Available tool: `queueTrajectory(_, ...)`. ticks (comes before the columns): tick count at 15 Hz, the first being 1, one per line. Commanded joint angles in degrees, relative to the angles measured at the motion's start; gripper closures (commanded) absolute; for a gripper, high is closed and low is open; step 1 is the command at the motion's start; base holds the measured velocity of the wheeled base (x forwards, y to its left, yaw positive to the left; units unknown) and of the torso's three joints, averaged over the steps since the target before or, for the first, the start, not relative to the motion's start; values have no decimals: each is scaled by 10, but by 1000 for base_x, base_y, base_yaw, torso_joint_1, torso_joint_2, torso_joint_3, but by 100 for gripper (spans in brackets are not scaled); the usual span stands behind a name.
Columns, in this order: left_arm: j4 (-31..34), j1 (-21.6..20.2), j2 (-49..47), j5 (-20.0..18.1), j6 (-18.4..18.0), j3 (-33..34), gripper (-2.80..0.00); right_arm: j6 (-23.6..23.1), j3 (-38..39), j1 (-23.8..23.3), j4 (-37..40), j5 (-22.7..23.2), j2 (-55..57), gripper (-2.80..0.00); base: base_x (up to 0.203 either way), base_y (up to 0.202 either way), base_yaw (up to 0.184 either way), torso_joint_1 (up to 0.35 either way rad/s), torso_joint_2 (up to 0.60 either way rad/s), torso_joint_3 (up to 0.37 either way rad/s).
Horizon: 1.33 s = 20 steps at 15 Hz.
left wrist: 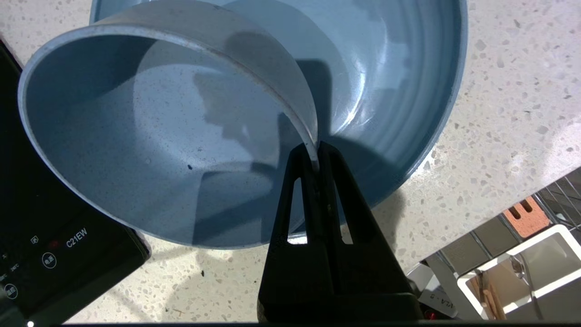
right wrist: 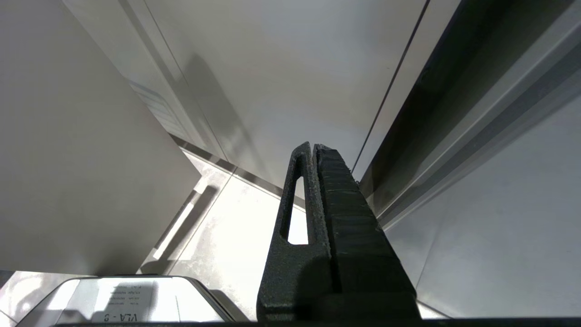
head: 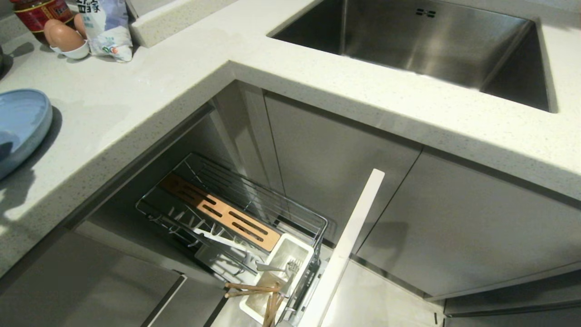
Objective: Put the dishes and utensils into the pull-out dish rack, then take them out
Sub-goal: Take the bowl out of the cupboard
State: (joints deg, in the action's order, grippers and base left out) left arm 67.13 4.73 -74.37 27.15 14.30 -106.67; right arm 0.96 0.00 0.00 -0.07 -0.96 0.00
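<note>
Left wrist view: left gripper (left wrist: 316, 156), jaws pinched on the rim of the light blue bowl (left wrist: 150, 136), held tilted above the plate (left wrist: 390, 81) on the counter (left wrist: 499, 113). Bowl: rigid, smooth, likely breakable; thin rim the natural hold. Round, no long axis; mouth faces camera. Right gripper (right wrist: 313, 150): jaws together, empty, by the cabinet fronts.

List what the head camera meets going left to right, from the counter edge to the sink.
Light blue plate → eggs → white packet → wooden strip in the pull-out dish rack → rack's white front panel → steel sink.
</note>
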Motion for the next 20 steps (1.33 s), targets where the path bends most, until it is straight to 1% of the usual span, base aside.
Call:
queueTrajectory(1, 4, -2, -3, 2, 1, 0, 0, 0, 0, 0, 0, 0, 0, 0, 0, 0, 0, 0, 0, 0)
queueTrajectory(3, 5, -2, -3, 3, 0, 0, 0, 0, 1, 0, 0, 0, 0, 0, 0, 0, 0, 0, 0, 0)
queueTrajectory(4, 5, -6, -3, 3, -1, 0, -280, 0, 1, 0, 0, 0, 0, 0, 0, 0, 0, 0, 0, 0)
queueTrajectory(9, -4, -16, -3, 3, -1, -2, -280, 0, 1, 0, 0, 0, 0, 0, 0, 0, 0, 0, 0, 0)
queueTrajectory(11, -34, -17, 10, 3, 1, -3, -280, 0, 0, 0, 0, 0, 0, 0, 0, 0, 0, 0, 0, 0)
queueTrajectory(12, -65, -17, 19, 2, 2, -3, -280, 0, 0, 0, 0, 0, 0, 0, 0, 0, 0, 0, 0, 0)
queueTrajectory(13, -115, -16, 29, 1, 6, 1, -280, 0, 0, 0, 0, 0, 0, 0, 0, 0, 0, 0, 0, 0)
queueTrajectory(14, -174, -13, 42, 0, 20, 11, -280, 0, 0, 0, 0, 0, 0, 0, 0, 0, 0, 0, 0, 0)
queueTrajectory(15, -226, -6, 51, -1, 38, 20, -280, 0, 0, 0, 0, 0, 0, 0, 0, 0, 0, 0, 0, 0)
queueTrajectory(16, -280, 11, 56, -1, 64, 26, -280, 0, 0, 0, 0, 0, 0, 0, 0, 0, 0, 0, 0, 0)
queueTrajectory(17, -333, 37, 60, -2, 105, 33, -280, 0, 0, 0, 0, 0, 0, 0, 0, 0, 0, 0, 0, 0)
queueTrajectory(18, -386, 60, 64, -2, 139, 48, 0, 0, 0, 0, 0, 0, 0, 0, 0, 0, 0, 0, 0, 0)
queueTrajectory(19, -421, 81, 65, -2, 155, 64, 0, 0, 0, 0, 0, 0, 0, 0, 0, 0, 0, 0, 0, 0)
queueTrajectory(20, -439, 106, 65, -2, 173, 73, 0, 0, 1, 0, 0, 0, 0, 0, 0, 0, 0, 0, 0, 0)
